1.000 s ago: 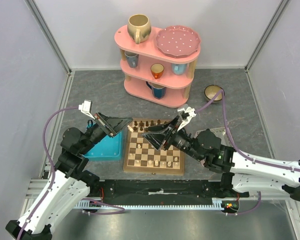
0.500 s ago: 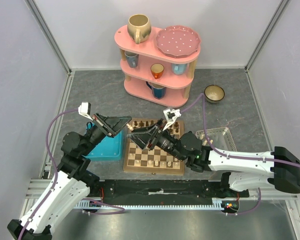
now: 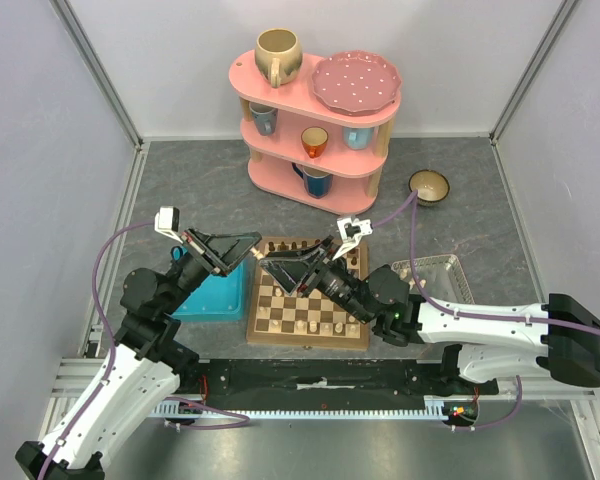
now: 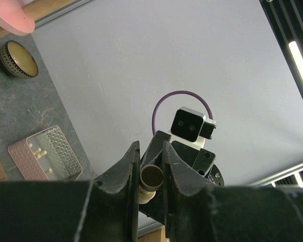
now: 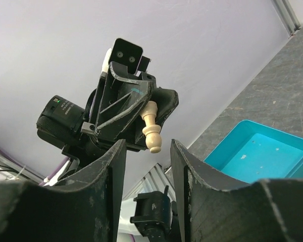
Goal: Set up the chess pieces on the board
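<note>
My left gripper (image 3: 242,243) is raised above the left edge of the board (image 3: 305,343) and is shut on a pale cream chess piece (image 4: 152,176). That piece hangs from the left fingers in the right wrist view (image 5: 151,128). My right gripper (image 3: 278,268) is open and faces the left gripper tip to tip. The piece's rounded head sits just above the gap between the right fingers (image 5: 116,166), touching neither. Several pale chess pieces (image 3: 315,325) stand on the board's near rows, and dark ones stand on the far rows.
A turquoise tray (image 3: 212,292) lies left of the board, also in the right wrist view (image 5: 257,151). A clear tray (image 3: 432,272) lies to the right. A pink shelf (image 3: 315,130) with cups stands behind, with a small bowl (image 3: 428,186) at the back right.
My right gripper has swung left from over the board's middle to meet the left gripper. The left gripper has stayed almost still with the piece in it.
</note>
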